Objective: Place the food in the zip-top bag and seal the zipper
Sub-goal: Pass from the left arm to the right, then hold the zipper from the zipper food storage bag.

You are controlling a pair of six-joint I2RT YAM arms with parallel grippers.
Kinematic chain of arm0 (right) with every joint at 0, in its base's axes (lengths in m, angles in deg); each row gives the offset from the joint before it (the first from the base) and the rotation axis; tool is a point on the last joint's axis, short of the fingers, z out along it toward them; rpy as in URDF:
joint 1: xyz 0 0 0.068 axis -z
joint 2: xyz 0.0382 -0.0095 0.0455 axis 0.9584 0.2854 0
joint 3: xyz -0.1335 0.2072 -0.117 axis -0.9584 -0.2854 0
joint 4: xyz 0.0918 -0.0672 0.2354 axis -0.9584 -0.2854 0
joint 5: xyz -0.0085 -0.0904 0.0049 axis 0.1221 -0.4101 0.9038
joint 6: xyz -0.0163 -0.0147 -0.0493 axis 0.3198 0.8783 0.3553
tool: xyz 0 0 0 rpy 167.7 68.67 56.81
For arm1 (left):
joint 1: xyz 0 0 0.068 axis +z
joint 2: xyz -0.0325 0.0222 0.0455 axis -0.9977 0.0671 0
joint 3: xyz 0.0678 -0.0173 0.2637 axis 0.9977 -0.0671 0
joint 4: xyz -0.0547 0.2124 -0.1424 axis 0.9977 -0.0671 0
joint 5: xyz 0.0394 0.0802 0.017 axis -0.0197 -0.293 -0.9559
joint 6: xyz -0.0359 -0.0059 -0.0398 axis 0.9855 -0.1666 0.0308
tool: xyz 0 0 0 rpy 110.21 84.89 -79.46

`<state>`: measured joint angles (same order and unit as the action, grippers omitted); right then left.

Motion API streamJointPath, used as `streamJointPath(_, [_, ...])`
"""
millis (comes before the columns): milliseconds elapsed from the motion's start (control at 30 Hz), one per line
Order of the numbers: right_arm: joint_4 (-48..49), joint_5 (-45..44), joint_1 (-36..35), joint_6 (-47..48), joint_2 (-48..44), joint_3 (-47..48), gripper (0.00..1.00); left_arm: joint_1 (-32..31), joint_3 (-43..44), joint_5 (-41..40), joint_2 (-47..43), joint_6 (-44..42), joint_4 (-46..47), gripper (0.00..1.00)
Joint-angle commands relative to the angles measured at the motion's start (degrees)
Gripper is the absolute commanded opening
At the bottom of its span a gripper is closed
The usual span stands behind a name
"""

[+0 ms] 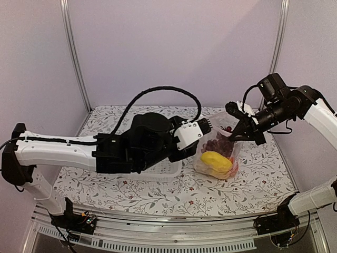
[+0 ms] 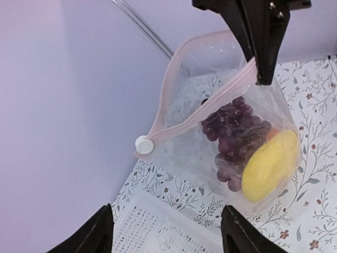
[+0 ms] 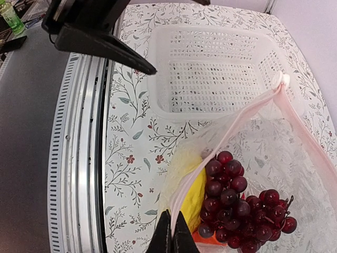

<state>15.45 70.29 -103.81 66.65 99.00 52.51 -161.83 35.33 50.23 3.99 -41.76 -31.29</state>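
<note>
The clear zip-top bag (image 1: pixel 218 153) hangs just above the table, held up by its pink zipper (image 2: pixel 210 108). My right gripper (image 3: pixel 171 237) is shut on that strip at the near end of the mouth. The bag's mouth gapes, and a white slider (image 2: pixel 143 145) sits at the strip's far end. Inside lie a dark grape bunch (image 3: pixel 237 205), a yellow piece (image 2: pixel 271 166) and something orange (image 3: pixel 210 246) underneath. My left gripper (image 2: pixel 168 234) is open and empty, just short of the slider, touching nothing.
A white perforated basket (image 3: pixel 210 68) sits empty on the floral tablecloth (image 1: pixel 253 184), left of the bag and under my left arm (image 1: pixel 142 145). The metal front rail (image 3: pixel 84 158) runs along the table's near edge.
</note>
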Motion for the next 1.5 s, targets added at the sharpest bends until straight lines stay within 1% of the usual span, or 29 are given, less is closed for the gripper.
streamJointPath(0, [0.63, -0.61, -0.41, -0.88, -3.13, -2.48, 0.00, 1.33, -14.11, 6.39, -10.55, 11.12, 17.60, 0.72])
streamJointPath(133, [1.29, -0.41, -0.30, -1.44, -4.92, -4.53, 0.00, 5.11, -21.83, 16.47, -14.25, 19.18, 22.84, 0.72])
streamJointPath(300, [1.45, -0.39, -0.34, -1.50, -5.83, -5.63, 0.00, 10.51, -25.79, 27.89, -12.83, 24.86, 31.33, 0.70])
streamJointPath(433, [1.03, 0.02, -0.28, -1.67, -5.63, -5.42, 0.00, 15.52, -26.64, 38.37, -9.90, 28.21, 37.71, 0.66])
streamJointPath(567, [0.84, -0.12, -0.28, -1.83, -5.11, -5.53, 0.00, 18.24, -23.62, 45.59, -6.01, 26.91, 38.64, 0.65])
streamJointPath(733, [0.92, 0.01, -0.28, -1.97, -4.58, -5.23, 0.00, 20.82, -18.94, 52.08, 0.42, 27.91, 37.86, 0.65])
streamJointPath(833, [1.03, -0.16, -0.30, -1.98, -4.34, -5.25, 0.00, 21.49, -17.50, 53.40, 3.19, 28.87, 39.70, 0.65])
streamJointPath(933, [1.30, -0.21, -0.28, -2.07, -4.22, -5.27, 0.00, 23.09, -16.43, 57.94, 5.77, 32.27, 43.83, 0.60])
streamJointPath(1033, [1.49, -0.36, -0.29, -2.23, -4.13, -5.48, 0.00, 24.97, -14.64, 64.42, 8.85, 36.59, 48.03, 0.53])
streamJointPath(1100, [1.63, -0.69, -0.28, -2.35, -4.17, -5.74, 0.00, 25.56, -13.28, 67.33, 11.32, 37.79, 49.72, 0.49])
streamJointPath(1167, [1.79, -1.10, -0.20, -2.50, -4.22, -5.88, 0.00, 25.66, -12.16, 68.34, 12.88, 38.40, 50.50, 0.47])
streamJointPath(1333, [2.26, -1.27, -0.02, -2.81, -4.22, -6.10, 0.00, 25.66, -9.53, 71.42, 16.43, 39.75, 51.45, 0.46])
streamJointPath(1467, [2.38, -1.32, 0.05, -3.14, -3.88, -6.15, 0.00, 25.65, -7.67, 72.99, 18.37, 40.87, 51.84, 0.41])
